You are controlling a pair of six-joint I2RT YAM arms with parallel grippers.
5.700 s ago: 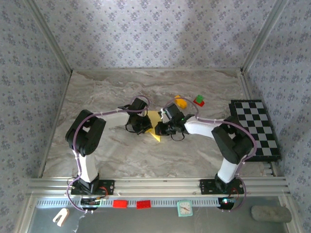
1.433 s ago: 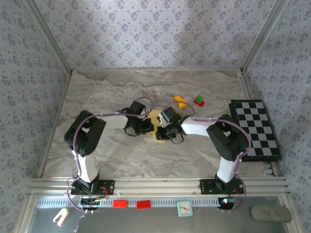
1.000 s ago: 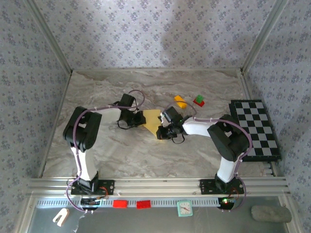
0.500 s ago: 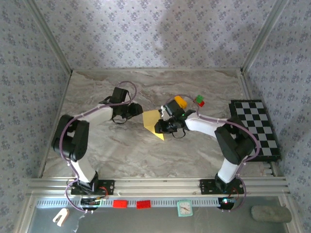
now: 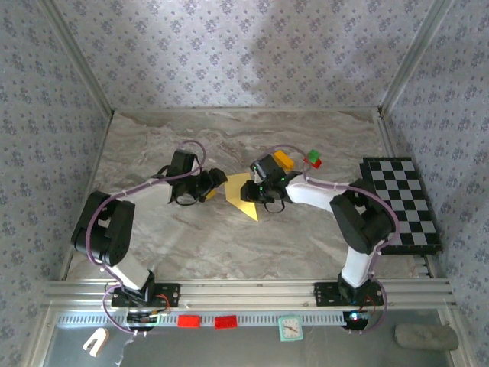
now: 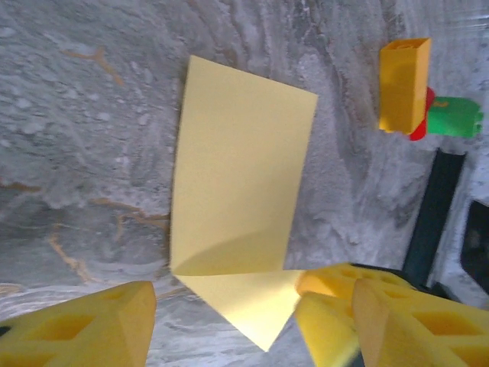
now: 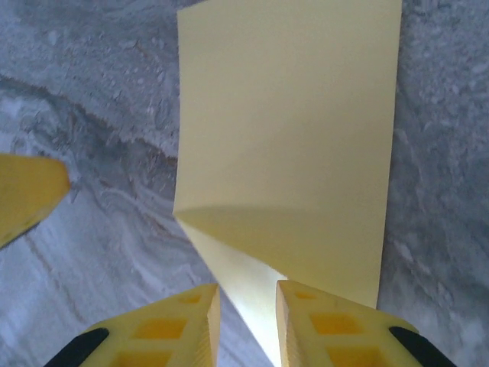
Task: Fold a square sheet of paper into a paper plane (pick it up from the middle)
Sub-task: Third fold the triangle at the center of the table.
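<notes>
Plain yellow paper, black-and-white checkered board

Left end effector spread wide, right end effector barely parted.

Flat, part-folded yellow paper sheet

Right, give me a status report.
Left gripper open beside yellow paper. Right gripper slightly open at its pointed tip. Paper part-folded, lying flat. Orange-yellow block apart, nothing blocking.
</notes>
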